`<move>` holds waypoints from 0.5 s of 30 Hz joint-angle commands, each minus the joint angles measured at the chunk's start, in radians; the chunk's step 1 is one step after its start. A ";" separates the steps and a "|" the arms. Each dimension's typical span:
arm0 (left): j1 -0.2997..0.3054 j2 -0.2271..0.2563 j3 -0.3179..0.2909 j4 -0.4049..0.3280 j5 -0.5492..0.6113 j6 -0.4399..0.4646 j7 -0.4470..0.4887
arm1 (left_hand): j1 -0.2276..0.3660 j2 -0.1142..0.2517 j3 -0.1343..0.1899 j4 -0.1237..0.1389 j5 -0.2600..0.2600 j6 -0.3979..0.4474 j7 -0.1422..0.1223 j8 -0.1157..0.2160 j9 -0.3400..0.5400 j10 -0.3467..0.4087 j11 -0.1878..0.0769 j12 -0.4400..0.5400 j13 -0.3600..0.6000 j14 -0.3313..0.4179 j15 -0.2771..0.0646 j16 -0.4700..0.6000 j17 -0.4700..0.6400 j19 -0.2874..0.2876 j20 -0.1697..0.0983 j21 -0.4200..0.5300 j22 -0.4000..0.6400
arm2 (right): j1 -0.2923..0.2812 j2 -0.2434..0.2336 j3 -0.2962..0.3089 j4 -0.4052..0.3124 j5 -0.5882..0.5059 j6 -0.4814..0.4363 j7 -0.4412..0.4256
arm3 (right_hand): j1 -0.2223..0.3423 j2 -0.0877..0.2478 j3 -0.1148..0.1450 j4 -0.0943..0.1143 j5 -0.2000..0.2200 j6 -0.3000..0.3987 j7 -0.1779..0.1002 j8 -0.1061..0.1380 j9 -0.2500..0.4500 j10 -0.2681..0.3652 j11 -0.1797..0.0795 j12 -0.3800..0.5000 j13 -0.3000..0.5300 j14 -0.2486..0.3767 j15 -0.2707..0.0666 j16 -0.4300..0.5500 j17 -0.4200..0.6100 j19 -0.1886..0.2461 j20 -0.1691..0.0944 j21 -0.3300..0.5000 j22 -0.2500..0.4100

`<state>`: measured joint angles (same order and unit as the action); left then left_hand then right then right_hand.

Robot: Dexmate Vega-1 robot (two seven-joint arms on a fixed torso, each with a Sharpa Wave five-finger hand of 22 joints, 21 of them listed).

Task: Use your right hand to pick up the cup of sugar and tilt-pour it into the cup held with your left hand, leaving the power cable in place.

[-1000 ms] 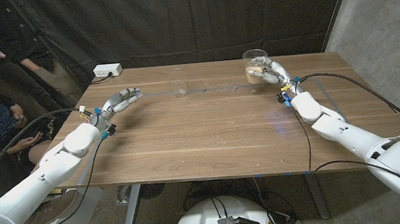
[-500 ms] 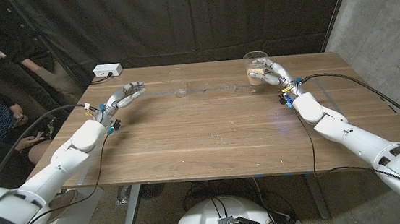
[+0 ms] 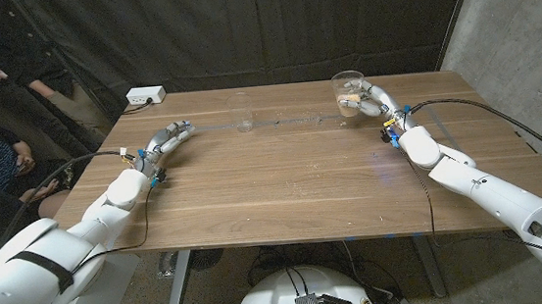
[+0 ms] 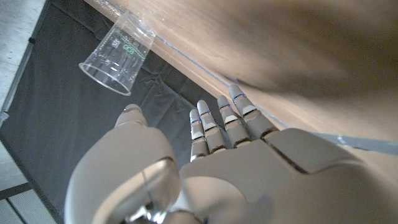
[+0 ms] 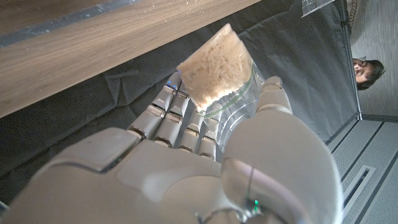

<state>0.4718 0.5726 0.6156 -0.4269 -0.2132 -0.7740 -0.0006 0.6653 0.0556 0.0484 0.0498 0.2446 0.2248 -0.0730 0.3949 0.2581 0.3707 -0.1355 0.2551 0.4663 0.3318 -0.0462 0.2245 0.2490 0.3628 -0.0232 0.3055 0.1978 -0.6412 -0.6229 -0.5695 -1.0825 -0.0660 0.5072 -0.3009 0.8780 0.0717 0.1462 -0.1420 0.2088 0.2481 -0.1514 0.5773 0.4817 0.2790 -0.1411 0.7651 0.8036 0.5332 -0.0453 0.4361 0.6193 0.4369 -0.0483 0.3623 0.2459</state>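
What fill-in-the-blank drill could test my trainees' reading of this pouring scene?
1. The clear plastic cup of sugar is gripped by the robot's ____ hand.
2. The left hand holds ____.
3. The empty clear plastic cup stands on the wooden table near its ____ edge.
4. The white power strip sits at the table's far ____ corner.

Missing: right; nothing; far; left
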 commanded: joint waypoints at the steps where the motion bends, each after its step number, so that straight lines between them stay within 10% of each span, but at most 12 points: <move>1: -0.034 -0.015 0.062 0.072 -0.066 0.065 0.020 | 0.000 -0.004 -0.007 0.003 0.006 0.005 -0.006 0.007 0.005 0.004 0.006 0.007 0.005 0.004 -0.087 -0.004 0.002 0.007 -0.003 0.003 0.001 | -0.013 -0.004 0.006 -0.051 -0.009 -0.054 -0.001 | 0.002 0.008 0.003 0.007 0.000 0.009 0.000 0.006 0.003 0.008 -0.001 0.008 0.005 0.011 -0.187 -0.004 0.002 0.006 -0.123 -0.004 0.000; 15: -0.065 -0.004 0.133 0.070 -0.052 0.072 0.048 | -0.005 -0.013 -0.014 0.004 0.014 -0.011 -0.010 0.001 0.006 -0.002 0.004 0.006 0.007 0.001 -0.089 -0.007 0.003 0.006 -0.002 0.000 0.001 | -0.012 -0.004 0.005 -0.057 -0.008 -0.076 0.001 | 0.001 0.010 0.003 0.007 -0.001 0.015 0.001 0.010 -0.001 0.010 -0.004 0.007 0.003 0.015 -0.188 -0.012 0.005 0.006 -0.122 -0.005 -0.003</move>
<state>0.4297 0.5601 0.6939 -0.3659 -0.2760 -0.7044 0.0242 0.6613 0.0516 0.0387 0.0510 0.2517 0.2175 -0.0802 0.3949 0.2629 0.3709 -0.1354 0.2590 0.4710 0.3317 -0.0465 0.2210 0.2489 0.3696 -0.0309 0.3056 0.1944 -0.6533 -0.6295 -0.5632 -1.1355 -0.0743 0.4469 -0.3017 0.8778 0.0718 0.1461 -0.1420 0.2088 0.2540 -0.1502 0.5810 0.4802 0.2789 -0.1410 0.7650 0.8033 0.5383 -0.0504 0.4286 0.6191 0.4369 -0.0483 0.3584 0.2407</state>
